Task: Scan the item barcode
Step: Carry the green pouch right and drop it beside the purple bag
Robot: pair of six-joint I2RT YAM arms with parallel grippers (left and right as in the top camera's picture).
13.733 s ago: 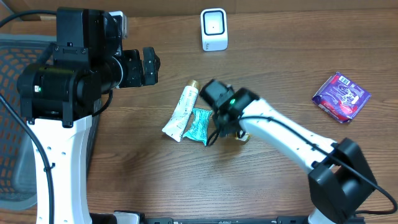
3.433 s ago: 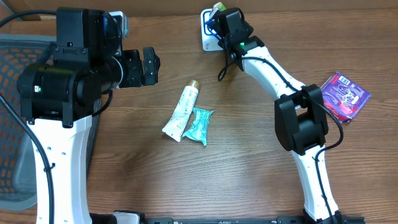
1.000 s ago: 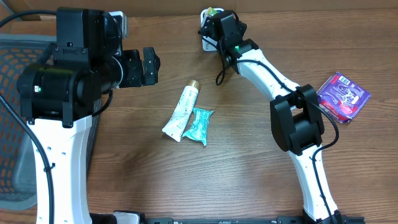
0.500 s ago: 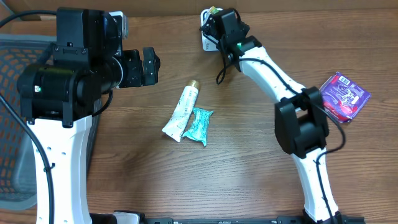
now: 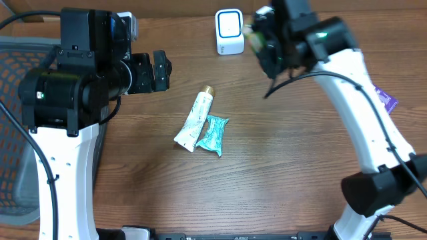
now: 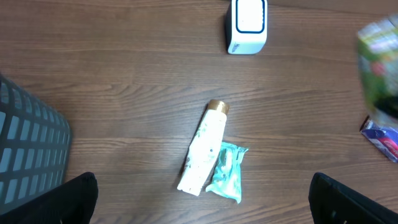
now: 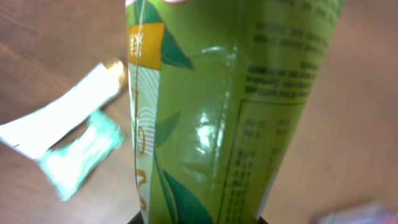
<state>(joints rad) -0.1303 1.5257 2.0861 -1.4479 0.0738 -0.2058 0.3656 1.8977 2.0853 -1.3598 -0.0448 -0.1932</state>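
A green tea packet (image 7: 230, 106) fills the right wrist view, with my right gripper (image 7: 199, 219) shut on its lower end. From overhead the green packet (image 5: 253, 33) hangs in the right gripper (image 5: 261, 41) just right of the white barcode scanner (image 5: 230, 31) at the table's back edge. In the left wrist view the packet (image 6: 379, 68) is a blur at the right, away from the scanner (image 6: 247, 25). My left gripper (image 5: 160, 71) hovers high at the left, open and holding nothing, its fingertips (image 6: 78, 199) far apart.
A white tube (image 5: 195, 119) and a teal packet (image 5: 213, 135) lie side by side mid-table. A purple packet (image 6: 382, 137) lies at the right, mostly hidden under the right arm from overhead. A mesh basket (image 6: 28, 149) stands at the left.
The right arm has swung up and to the right, carrying the green packet away from the front of the scanner. The left arm has not moved.
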